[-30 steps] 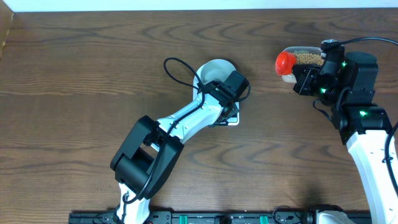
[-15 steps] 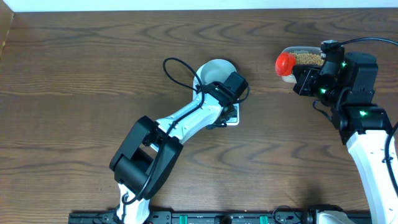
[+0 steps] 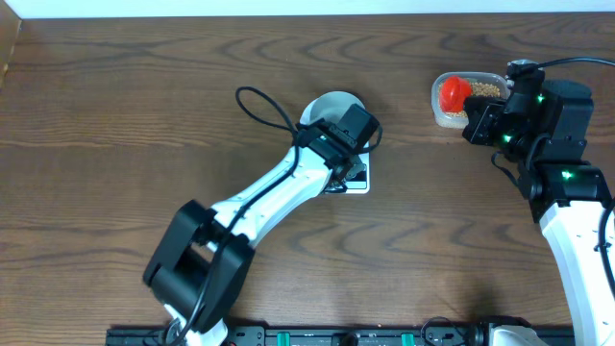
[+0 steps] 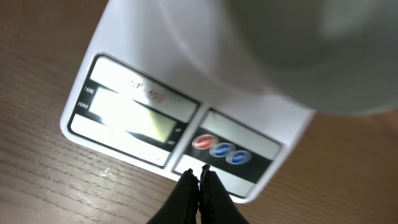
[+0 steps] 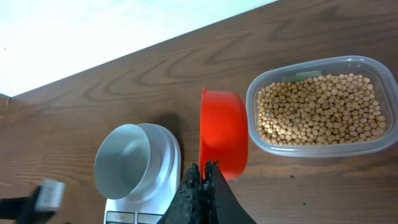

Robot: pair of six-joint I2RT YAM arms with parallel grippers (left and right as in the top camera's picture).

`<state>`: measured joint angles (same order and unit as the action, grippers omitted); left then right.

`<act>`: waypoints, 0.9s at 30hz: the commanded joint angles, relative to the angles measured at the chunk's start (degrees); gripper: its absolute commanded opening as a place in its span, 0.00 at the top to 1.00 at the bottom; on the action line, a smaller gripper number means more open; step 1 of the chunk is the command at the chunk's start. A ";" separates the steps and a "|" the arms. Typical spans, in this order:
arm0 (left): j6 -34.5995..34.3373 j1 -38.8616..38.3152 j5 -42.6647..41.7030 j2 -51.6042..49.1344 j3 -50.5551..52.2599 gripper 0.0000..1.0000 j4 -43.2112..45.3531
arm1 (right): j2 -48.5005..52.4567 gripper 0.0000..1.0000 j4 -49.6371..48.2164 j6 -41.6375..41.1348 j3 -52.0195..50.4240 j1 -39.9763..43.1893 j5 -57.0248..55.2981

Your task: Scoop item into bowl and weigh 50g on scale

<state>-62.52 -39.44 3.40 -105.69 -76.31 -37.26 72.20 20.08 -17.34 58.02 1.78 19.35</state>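
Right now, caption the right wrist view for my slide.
Right gripper holds the red scoop beside the tub of beans; the empty bowl sits on the scale.

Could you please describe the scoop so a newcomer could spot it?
On the wooden table, find the clear tub of tan beans, far right. The scoop at its left end, in the right pincer, is bright red, unlike the pale bowl.

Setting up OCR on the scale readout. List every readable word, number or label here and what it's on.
"ZERO": tiny label left of the LCD on the scale; the label above it is too blurred.
Faint red model mark above the LCD: blurred, possibly "SF-400".
LCD: no digits readable.
No text on the red scoop, tub or bowl.
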 commanded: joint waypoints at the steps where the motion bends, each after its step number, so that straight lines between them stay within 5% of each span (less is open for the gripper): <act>1: 0.96 0.26 1.86 1.77 0.37 0.93 0.15 | -0.70 0.99 -0.13 0.96 1.18 0.26 -1.07; 27: 0.96 0.24 3.76 1.53 0.37 0.92 0.04 | -0.70 0.99 0.04 3.10 1.18 0.28 -2.54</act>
<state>-62.52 -39.44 4.27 -104.16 -76.31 -37.06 72.20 20.08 -16.19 58.02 1.78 17.08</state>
